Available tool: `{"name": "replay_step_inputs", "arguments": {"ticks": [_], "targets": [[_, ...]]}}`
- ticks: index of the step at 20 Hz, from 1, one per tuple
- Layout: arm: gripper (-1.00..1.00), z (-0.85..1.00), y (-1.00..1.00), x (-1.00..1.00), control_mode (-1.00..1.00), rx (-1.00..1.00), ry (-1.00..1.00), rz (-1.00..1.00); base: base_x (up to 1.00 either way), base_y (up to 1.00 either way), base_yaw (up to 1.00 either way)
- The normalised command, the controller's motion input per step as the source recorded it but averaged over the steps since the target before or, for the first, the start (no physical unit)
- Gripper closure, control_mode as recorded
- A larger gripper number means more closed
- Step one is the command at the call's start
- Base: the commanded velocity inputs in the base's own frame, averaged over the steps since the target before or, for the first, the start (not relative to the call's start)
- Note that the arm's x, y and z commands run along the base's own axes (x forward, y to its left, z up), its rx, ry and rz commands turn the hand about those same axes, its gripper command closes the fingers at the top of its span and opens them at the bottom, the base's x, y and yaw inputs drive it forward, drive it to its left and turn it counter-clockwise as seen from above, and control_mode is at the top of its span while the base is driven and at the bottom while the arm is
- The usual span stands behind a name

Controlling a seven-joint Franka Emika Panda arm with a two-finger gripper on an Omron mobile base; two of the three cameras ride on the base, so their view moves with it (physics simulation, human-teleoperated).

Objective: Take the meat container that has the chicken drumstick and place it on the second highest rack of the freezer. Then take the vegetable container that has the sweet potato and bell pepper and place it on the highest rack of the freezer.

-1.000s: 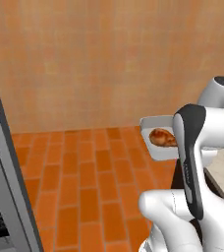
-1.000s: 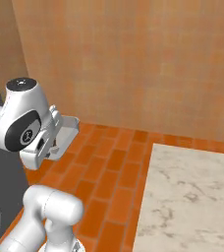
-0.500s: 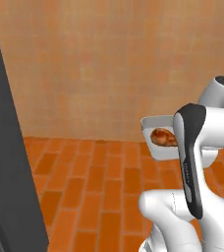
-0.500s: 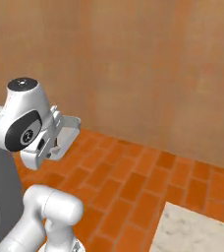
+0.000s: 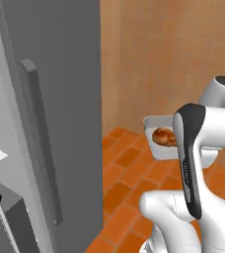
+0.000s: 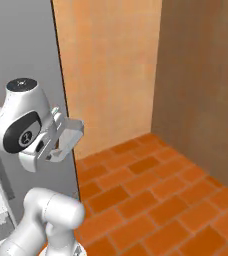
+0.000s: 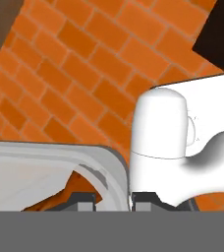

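Observation:
The meat container (image 5: pixel 156 143) is a shallow grey tray held in the air over the brick floor, and the glossy orange-brown chicken drumstick (image 5: pixel 165 137) lies in it. My gripper (image 6: pixel 53 145) is shut on the tray's rim (image 6: pixel 70 136). In the hand view the rim (image 7: pixel 115 172) passes between the two fingertips of the gripper (image 7: pixel 111 199), and a bit of the drumstick (image 7: pixel 74 184) shows inside. The freezer's grey door (image 5: pixel 60 99), with its long vertical handle (image 5: pixel 38 138), stands to the left of the tray. The vegetable container, the sweet potato and the bell pepper are out of view; parts of the racks show at the left edge.
The grey freezer panel (image 6: pixel 26 45) rises right behind my hand in the right base view. Tan walls (image 6: pixel 111 70) and a darker brown wall (image 6: pixel 206 85) close the corner. Orange brick floor (image 6: pixel 151 200) lies open ahead and to the right.
Both base views have swung round with the base: the grey freezer door now looms at the left and the marble counter has left the picture. The tray stays in the same grip.

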Motion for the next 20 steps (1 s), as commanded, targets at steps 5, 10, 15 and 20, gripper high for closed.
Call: {"name": "replay_step_inputs", "arguments": {"ticks": [5, 10, 15, 20], "targets": [[1.00, 0.00, 0.00, 0.00, 1.00, 0.00, 0.00, 0.00, 0.47, -0.04, 0.95], [1.00, 0.00, 0.00, 0.00, 1.00, 0.00, 0.00, 0.00, 0.45, -0.04, 0.95], [1.00, 0.00, 0.00, 0.00, 1.00, 0.00, 0.00, 0.00, 0.53, -0.09, 0.91], [1.00, 0.00, 0.00, 0.00, 1.00, 0.00, 0.00, 0.00, 0.57, -0.34, 0.66]]}}
